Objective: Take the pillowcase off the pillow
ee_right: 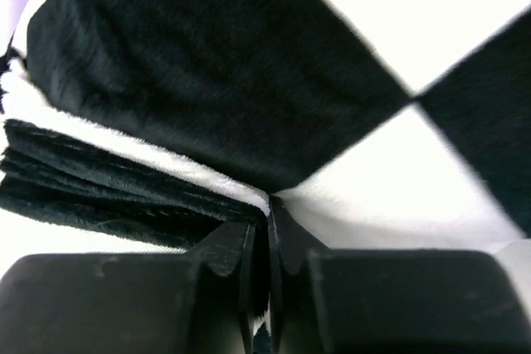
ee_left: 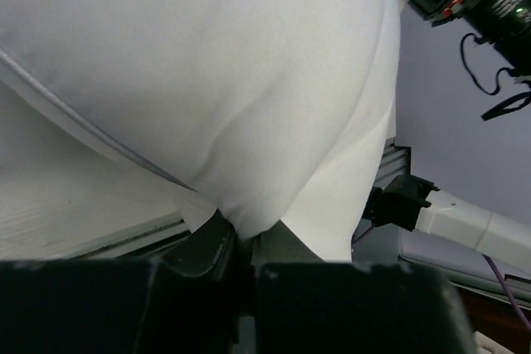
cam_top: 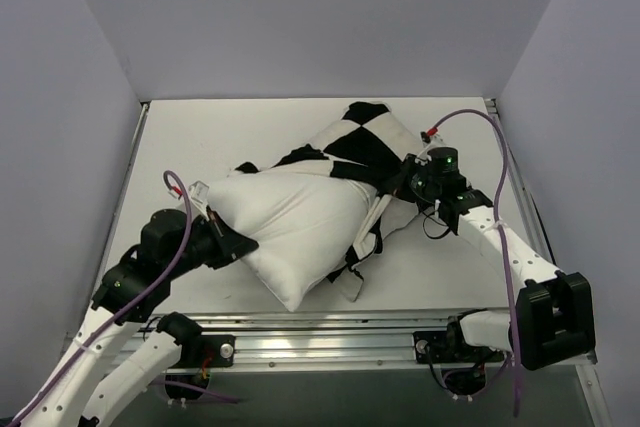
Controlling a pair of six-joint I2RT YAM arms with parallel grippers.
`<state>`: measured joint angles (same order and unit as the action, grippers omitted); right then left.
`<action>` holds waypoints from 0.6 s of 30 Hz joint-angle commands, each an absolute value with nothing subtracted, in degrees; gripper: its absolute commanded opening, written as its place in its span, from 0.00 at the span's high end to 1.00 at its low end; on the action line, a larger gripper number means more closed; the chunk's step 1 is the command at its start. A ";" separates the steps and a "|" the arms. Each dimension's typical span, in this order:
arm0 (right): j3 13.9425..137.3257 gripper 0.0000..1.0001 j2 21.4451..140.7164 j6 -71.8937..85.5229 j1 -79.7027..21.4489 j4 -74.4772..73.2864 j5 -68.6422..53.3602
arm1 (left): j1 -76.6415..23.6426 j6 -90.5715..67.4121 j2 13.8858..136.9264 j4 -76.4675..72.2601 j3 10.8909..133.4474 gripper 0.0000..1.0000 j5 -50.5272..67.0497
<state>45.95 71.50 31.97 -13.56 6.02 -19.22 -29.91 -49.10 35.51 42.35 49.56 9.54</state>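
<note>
I logged the left gripper (ee_left: 236,242) clamped on a fold of the white pillow (ee_left: 207,80), at its near-left edge. I logged the right gripper (ee_right: 267,213) pinched tight on the checkered pillowcase (ee_right: 249,64). The pillow lay mid-table (cam_top: 200,132), mostly bare, with the pillowcase bunched at its far-right end.

This is a robotics lab cell: a white table (cam_top: 240,132) walled on the left, far and right by plain pale panels (cam_top: 300,17), with a left arm (cam_top: 125,287) and right arm (cam_top: 505,242) bolted to an aluminium rail (cam_top: 330,330) along the near edge, trailing purple cables (cam_top: 470,112).
</note>
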 commanded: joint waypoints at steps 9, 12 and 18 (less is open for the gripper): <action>38.50 0.30 61.01 26.81 -23.81 2.29 -13.18 | -29.53 -56.07 34.44 25.34 41.65 0.98 13.80; 36.13 0.27 54.95 26.81 -27.06 0.27 -13.53 | -30.58 -56.60 38.22 19.98 44.81 0.98 12.31; 32.43 0.24 44.92 26.90 -33.83 -2.55 -15.11 | -35.15 -54.41 47.53 13.98 53.34 0.98 3.70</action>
